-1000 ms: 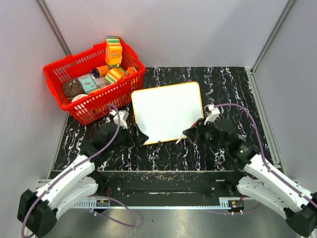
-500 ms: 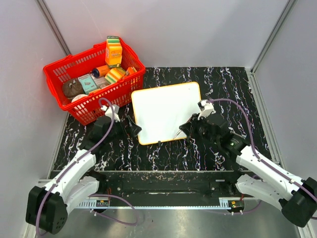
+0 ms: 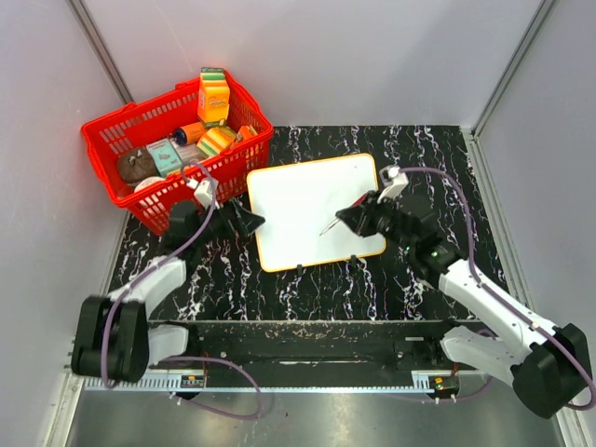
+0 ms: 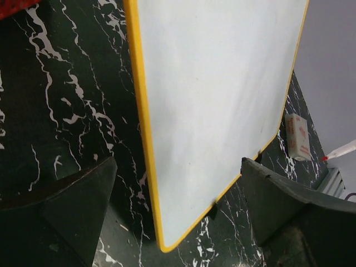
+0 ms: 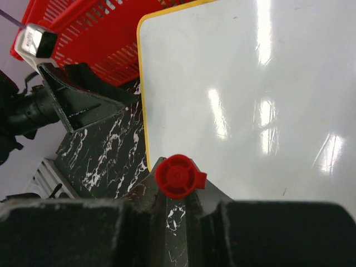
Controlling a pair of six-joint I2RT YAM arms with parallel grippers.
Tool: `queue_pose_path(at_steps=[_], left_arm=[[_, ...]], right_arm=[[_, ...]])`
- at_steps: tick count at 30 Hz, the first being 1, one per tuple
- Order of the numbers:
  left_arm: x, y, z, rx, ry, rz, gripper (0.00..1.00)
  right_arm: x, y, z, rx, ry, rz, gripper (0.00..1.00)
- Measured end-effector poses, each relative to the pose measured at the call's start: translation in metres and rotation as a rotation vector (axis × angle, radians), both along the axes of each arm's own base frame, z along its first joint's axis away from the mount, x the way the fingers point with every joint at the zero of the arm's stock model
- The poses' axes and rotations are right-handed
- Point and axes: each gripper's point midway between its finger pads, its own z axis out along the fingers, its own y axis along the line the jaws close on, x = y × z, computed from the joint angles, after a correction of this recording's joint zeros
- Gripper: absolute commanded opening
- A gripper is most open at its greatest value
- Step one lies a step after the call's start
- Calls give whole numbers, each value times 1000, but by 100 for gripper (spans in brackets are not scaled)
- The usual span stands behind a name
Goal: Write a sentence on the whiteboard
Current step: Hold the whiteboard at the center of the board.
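The flat white whiteboard with the orange-yellow rim (image 3: 312, 200) lies flat mid-way across the black marbled surface (image 3: 419, 154), just beside the red plastic basket (image 3: 172, 200). Right end effector (image 3: 358, 216) is clamped on a slim white marker with a red end (image 3: 330, 226), tip over the board, can't tell if it's touching. Left end effector (image 3: 247, 222) is spread wide at the board's left edge.

**Cut Off, Blurred, Unclear**

In the left wrist view the whiteboard (image 4: 211, 100) runs off the top edge, and the red basket (image 4: 10, 5) is a sliver at upper left. A white block (image 4: 298, 136) at the right cannot be identified. In the right wrist view the marker (image 5: 177, 176) shows only its red end, tip hidden. The right gripper (image 5: 181, 208) along the bottom is a dark blur.
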Motion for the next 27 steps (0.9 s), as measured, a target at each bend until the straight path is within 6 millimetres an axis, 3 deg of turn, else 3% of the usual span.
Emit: queue_pose_path(at_steps=[5,13,16,20,23,24,27], left_arm=[[26,3,-10,-49,17,-40,92],[41,-9,0,-154,-45,-176,78],[40,-16,4,-181,-68,-237,67],[43,-20,8,-211,-88,-281,43],[41,-23,12,-240,-101,-314,31],[40,-25,14,-249,-105,-324,21],[39,-27,16,-268,-110,-345,9]], right_arm=[[21,-22,14,85,3,-38,0],[20,-10,45,139,-60,47,0],[21,-6,46,143,-62,64,0],[26,-3,39,136,-50,69,0],[29,-1,35,127,-45,73,0],[30,0,33,125,-45,76,0],[34,2,34,117,-59,84,0]])
